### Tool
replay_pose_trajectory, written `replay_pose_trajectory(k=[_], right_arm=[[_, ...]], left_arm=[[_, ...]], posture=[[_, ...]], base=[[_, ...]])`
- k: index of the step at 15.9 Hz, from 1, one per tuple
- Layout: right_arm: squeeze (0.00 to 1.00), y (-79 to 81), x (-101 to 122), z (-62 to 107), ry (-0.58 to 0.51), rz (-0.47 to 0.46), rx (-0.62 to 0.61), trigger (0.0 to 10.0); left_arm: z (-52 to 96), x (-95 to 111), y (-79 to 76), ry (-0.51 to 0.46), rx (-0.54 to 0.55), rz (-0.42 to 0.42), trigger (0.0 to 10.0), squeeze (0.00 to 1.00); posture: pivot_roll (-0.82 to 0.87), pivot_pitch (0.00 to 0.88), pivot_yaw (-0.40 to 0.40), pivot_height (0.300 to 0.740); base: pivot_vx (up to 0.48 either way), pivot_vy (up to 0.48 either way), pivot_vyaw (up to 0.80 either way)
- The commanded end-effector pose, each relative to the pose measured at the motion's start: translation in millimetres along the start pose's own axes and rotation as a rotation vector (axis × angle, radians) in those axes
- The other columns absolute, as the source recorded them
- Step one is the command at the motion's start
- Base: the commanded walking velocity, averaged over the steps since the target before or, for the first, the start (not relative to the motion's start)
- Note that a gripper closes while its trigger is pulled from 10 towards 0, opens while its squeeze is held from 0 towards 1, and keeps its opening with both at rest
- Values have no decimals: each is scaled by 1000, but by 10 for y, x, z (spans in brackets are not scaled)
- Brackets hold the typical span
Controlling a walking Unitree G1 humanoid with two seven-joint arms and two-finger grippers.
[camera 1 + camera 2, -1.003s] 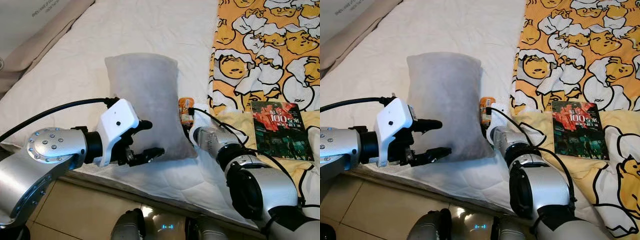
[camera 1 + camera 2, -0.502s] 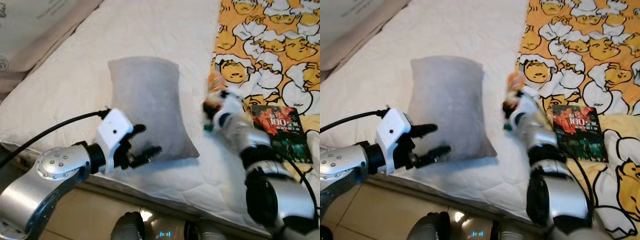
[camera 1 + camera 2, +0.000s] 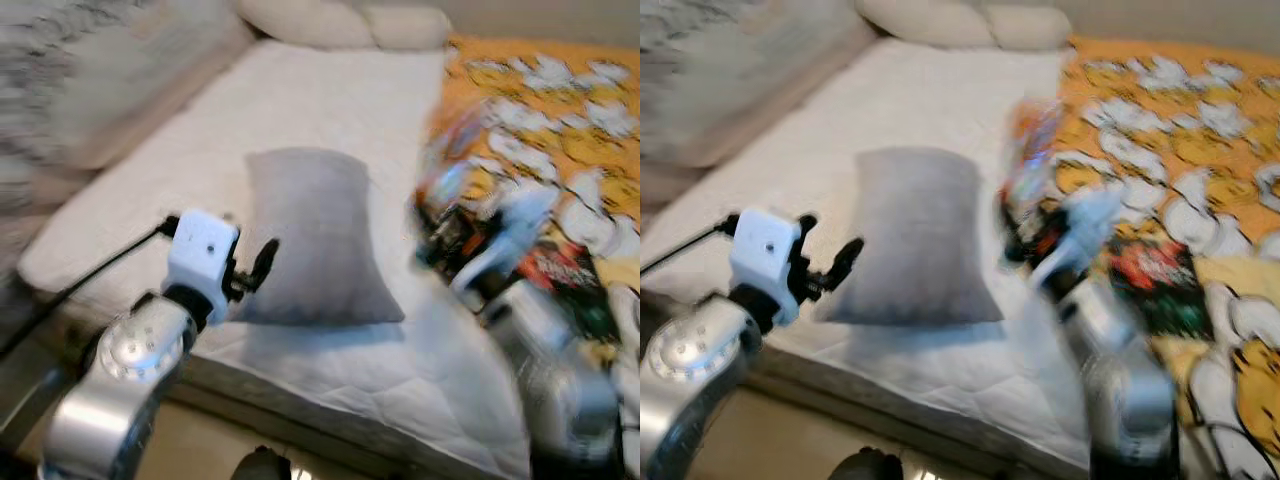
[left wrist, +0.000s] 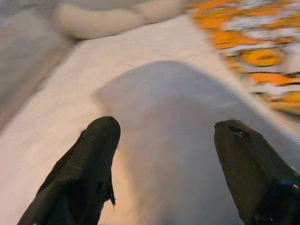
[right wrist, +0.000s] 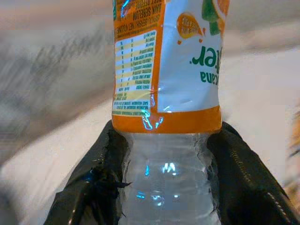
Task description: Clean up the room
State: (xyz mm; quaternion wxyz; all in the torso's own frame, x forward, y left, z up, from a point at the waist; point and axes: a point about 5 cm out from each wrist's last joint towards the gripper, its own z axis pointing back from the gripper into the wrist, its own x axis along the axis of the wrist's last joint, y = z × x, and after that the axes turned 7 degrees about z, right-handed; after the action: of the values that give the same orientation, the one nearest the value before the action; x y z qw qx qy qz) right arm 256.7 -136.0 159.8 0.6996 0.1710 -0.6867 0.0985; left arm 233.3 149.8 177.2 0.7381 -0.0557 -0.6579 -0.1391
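So the right pincer [image 5: 164, 187] grips a clear bottle [image 5: 166, 93], orange label reading "cana"; left pincer [image 4: 161, 154] gapes before the grey pillow [image 4: 187, 140].

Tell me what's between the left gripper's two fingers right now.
Nothing is gripped. In the left wrist view, the left gripper is open, and the grey pillow lies beyond the gap, on the white mattress.

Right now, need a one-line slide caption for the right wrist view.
Right gripper shut on a clear plastic bottle with an orange-and-white label, its fingers clamping the bare ribbed section.
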Motion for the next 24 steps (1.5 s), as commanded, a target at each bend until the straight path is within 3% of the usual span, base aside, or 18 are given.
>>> replay_pose_trajectory(k=[1, 2, 4, 5, 6, 9, 15, 20, 24], right_arm=[[0, 95, 23, 33, 11, 26, 13, 10000], [0, 127, 4, 60, 22, 30, 15, 10000], [0, 225, -53, 159, 44, 22, 27, 10000], [0, 254, -82, 220, 65, 27, 26, 10000], [0, 252, -103, 247, 78, 37, 17, 10000], [0, 233, -141, 272, 108, 42, -6, 10000], [0, 236, -234, 241, 177, 58, 79, 10000], [0, 267, -301, 208, 211, 62, 127, 10000], [0, 220, -387, 231, 240, 69, 97, 10000]], left_arm=[[-2, -14, 33, -14, 57, -35, 10000, 0], [-3, -21, 41, -21, 80, -43, 10000, 0], [23, -69, 57, -40, 123, 30, 10000, 0], [81, -156, 56, -13, 146, 121, 10000, 0], [121, -200, 53, -4, 160, 151, 10000, 0], [166, -216, 34, -28, 197, 108, 10000, 0], [226, -151, 70, -76, 237, 114, 10000, 0], [287, -165, 82, -63, 257, 104, 10000, 0], [278, -237, 67, -32, 241, 105, 10000, 0]], posture=[[-60, 0, 76, 740], [-57, 0, 75, 740], [-52, 0, 66, 740], [-48, 0, 57, 740], [-46, 0, 52, 740], [-34, 0, 36, 740], [5, 0, -2, 740], [34, 1, -23, 740], [33, 8, -21, 740]], base=[[0, 0, 800], [0, 0, 800], [0, 0, 800], [0, 0, 800], [0, 0, 800], [0, 0, 800], [92, 0, 800], [298, 0, 800], [305, 0, 800]])
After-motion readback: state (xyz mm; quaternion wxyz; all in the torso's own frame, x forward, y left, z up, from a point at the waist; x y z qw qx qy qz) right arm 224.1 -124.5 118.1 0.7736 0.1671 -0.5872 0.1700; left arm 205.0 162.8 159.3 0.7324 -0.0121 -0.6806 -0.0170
